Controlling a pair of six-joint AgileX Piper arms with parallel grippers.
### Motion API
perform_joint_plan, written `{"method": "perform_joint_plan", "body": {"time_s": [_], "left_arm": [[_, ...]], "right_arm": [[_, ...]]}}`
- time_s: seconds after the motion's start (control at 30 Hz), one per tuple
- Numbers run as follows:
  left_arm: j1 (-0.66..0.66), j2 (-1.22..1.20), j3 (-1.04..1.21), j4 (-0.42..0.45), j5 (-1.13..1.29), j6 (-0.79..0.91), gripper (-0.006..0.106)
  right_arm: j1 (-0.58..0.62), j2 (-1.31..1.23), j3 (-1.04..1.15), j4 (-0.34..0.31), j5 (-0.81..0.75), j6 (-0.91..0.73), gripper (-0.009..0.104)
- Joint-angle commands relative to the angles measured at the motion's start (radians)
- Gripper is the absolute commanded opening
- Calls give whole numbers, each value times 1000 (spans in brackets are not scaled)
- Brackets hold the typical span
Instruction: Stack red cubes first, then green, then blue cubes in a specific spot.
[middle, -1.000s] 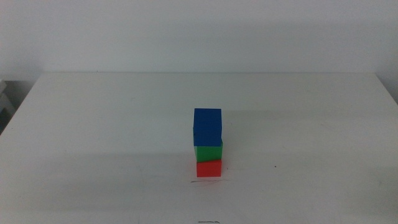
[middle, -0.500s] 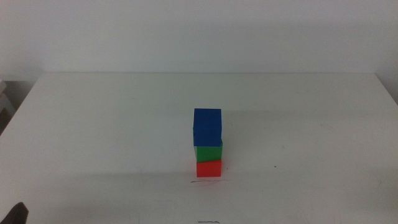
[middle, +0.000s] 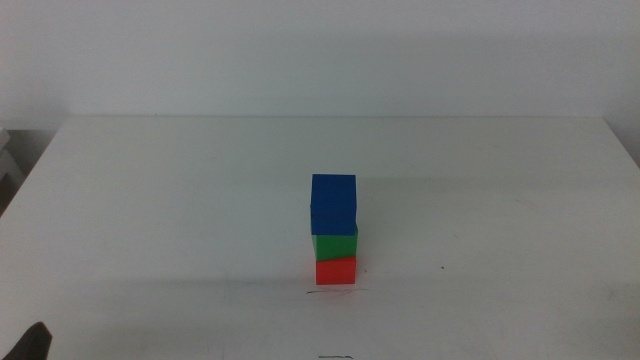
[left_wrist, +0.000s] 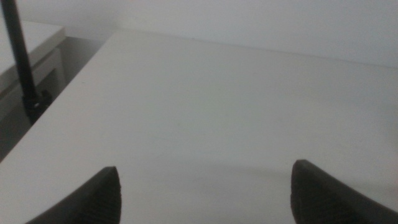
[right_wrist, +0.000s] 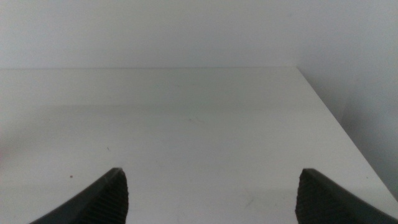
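We see our left gripper (middle: 35, 342) now edging in at the frame's bottom left corner, absent a second ago

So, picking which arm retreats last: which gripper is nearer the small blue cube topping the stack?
Left. The left gripper shows at the table's near-left corner, far from the blue cube; the right gripper is outside the middle view.

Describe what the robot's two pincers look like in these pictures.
Each wrist view shows two dark, matte jaw tips with rounded, wedge-like ends: the left pincer and the right pincer. No cables or markings show on them. In the middle view, only a dark sliver shows at the bottom-left corner.
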Motion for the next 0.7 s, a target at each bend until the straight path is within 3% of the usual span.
{"method": "perform_joint_plan", "body": {"time_s": [0.0, 0.67], "left_arm": [[-16, -26, -1, -9, -79, -9, 93], [-16, -25, -1, 28, -21, -9, 93]], "right_arm": [[-8, -15, -10, 9, -98, -12, 79], [-8, -15, -10, 8, -128, -12, 79]]}}
